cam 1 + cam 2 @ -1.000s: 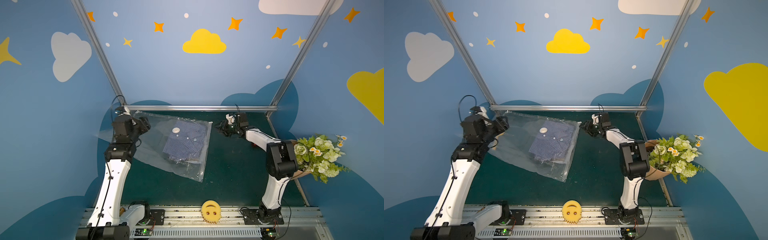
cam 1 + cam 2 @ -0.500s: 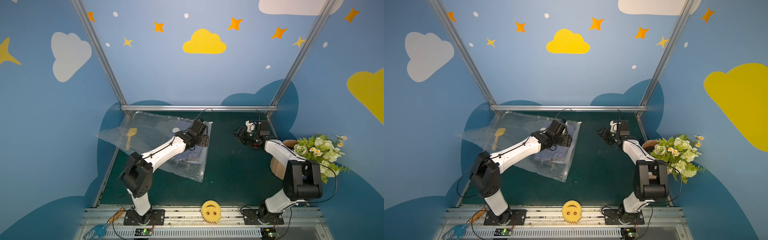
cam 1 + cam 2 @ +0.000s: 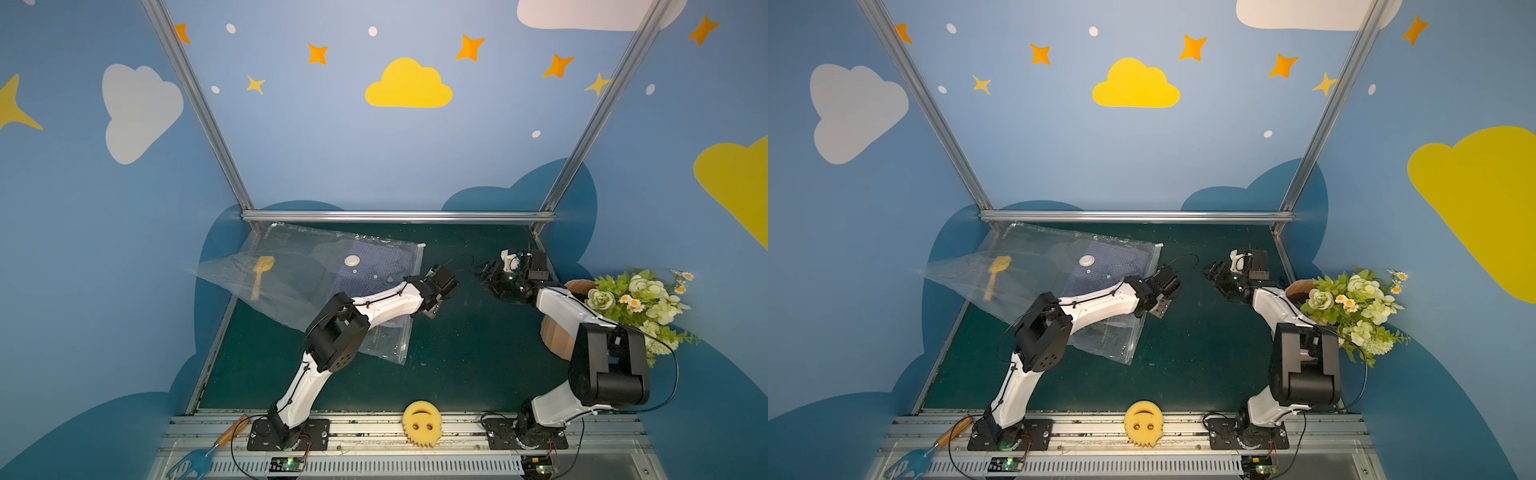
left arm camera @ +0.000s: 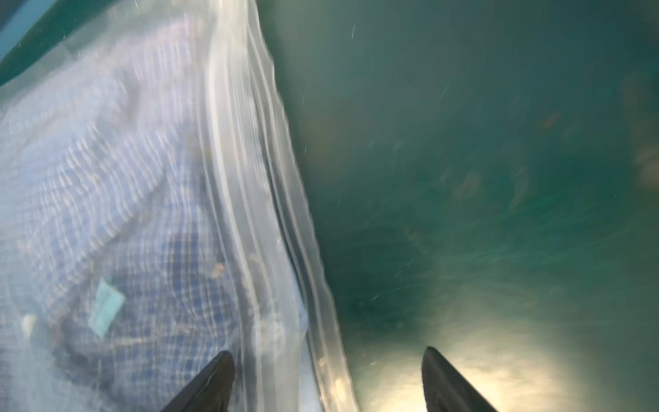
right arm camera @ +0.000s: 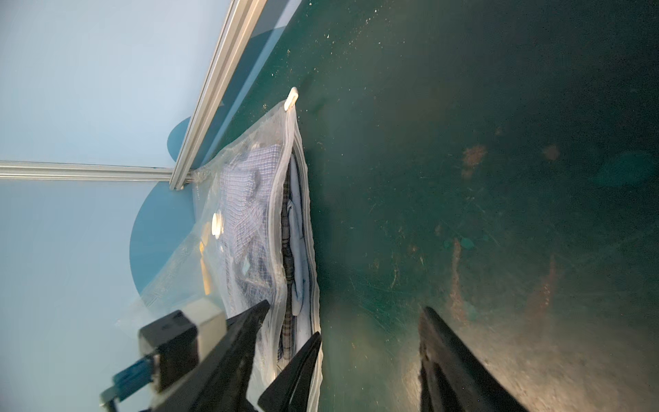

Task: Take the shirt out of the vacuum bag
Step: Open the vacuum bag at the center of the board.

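I have the vacuum bag (image 3: 291, 286) (image 3: 1034, 291) on the far left of the green mat (image 3: 478, 353). One corner is tucked in by the rear frame post (image 3: 249, 216), and its left corner rides up past the mat's edge toward the wall. The shirt (image 3: 374, 270) (image 3: 1108, 266), a blue check, is folded inside the half of the bag nearest the middle of the table. It lies under the round white valve (image 3: 353, 260) (image 3: 1087, 260). The small white slider clip (image 3: 422, 245) (image 5: 291, 98) sits at the far end of the zip edge (image 5: 285, 199). In the right wrist view that edge gapes and I can see cloth in the opening. A yellow spatula (image 3: 259, 276) shows through the clear plastic on the bag's left half (in it or under it, I can't tell).

My left arm (image 3: 374, 303) reaches across the near part of the bag, and the left gripper (image 3: 434, 307) (image 4: 330, 383) hangs right at the zip edge. Its wrist view is blurred, but the jaws stand wide. One finger (image 4: 214, 385) is over the bagged shirt and the other is over bare mat, with nothing pinched between them.

The right gripper (image 3: 482, 278) (image 3: 1210, 274) is over bare mat, near the left one and apart from the bag. It faces the bag's mouth with its jaws spread and empty.

A yellow smiley sponge (image 3: 421, 422) rests on the front rail, and potted flowers (image 3: 640, 299) stand at the right edge.
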`<state>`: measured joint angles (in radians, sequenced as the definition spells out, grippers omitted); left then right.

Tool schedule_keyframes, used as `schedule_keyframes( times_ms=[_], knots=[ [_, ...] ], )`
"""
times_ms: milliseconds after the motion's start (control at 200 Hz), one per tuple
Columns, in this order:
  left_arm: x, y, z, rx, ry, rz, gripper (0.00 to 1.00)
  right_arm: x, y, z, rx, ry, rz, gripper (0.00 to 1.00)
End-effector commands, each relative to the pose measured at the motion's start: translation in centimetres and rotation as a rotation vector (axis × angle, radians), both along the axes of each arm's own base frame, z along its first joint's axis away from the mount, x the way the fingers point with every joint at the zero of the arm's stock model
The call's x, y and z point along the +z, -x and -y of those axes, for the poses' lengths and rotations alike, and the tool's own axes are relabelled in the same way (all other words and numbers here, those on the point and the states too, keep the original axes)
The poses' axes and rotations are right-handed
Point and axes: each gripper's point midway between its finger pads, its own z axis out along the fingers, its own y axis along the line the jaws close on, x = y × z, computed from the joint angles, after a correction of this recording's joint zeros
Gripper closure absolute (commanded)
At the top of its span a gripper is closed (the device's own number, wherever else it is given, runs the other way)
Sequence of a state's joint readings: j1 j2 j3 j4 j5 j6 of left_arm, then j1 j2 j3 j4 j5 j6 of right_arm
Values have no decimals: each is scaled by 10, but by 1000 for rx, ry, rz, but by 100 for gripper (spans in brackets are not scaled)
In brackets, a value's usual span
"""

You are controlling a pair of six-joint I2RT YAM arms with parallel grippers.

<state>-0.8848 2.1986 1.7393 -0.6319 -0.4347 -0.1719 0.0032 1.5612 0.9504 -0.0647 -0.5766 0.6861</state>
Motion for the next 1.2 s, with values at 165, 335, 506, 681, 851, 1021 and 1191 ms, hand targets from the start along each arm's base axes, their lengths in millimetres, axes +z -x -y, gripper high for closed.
schedule_keyframes(
  times_ms=[165, 335, 506, 681, 851, 1021, 1191],
  knots=[
    [15, 0, -27, 31, -151, 58, 23, -11, -4, -6, 20, -49, 0, 33],
    [22, 2, -30, 35, -172, 75, 34, -15, -6, -6, 18, -57, -11, 37],
    [33, 6, -35, 36, -173, 84, 51, -16, -7, -7, 24, -59, -14, 39],
    [49, 12, -37, 49, -128, 91, 65, -15, -8, -11, 40, -65, -15, 41],
    [69, 10, -42, 57, -110, 125, 87, -10, -8, -31, 126, -78, -5, 44],
    [95, 8, -51, 85, -55, 149, 92, 4, -6, -71, 265, -126, 45, 46],
    [107, 5, -67, 136, 26, 140, 95, 13, -6, -121, 395, -172, 69, 50]
  ],
)
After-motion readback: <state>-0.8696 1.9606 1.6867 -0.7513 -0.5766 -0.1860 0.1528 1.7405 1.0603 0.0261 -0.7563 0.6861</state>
